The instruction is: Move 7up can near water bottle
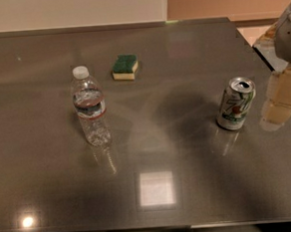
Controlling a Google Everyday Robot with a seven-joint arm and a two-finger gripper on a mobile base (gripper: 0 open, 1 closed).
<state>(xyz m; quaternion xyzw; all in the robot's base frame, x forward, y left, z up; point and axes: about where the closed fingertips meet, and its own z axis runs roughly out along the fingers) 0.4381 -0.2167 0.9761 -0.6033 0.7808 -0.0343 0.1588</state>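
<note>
A small silver-white aluminium 7up can with green lettering and a red dot point(236, 104) stands upright toward the right edge of the glossy dark grey desk point(51, 194), about midway between the far and near edges. Its pull-tab top faces up and nothing touches it. The cream-coloured gripper point(278, 109) hangs just beside the can, on the side nearer the right edge. I cannot tell how high it is above the surface, or from which direction it is to take the can. I cannot tell how far its jaws are parted, but they hold nothing.

The tall clear ribbed plastic water bottle with a white cap and a dark red-edged label point(90, 107) stands upright in the left half of the desk, well apart from the can. A wide stretch of bare surface lies between them, so the move has not begun.

A green-topped yellow rectangular sponge point(125, 67) lies toward the far edge, nearer the bottle than the can. It sits behind the straight line between the two, so a sideways carry should pass it, and there is open room on the bottle's right to set the can down.
</note>
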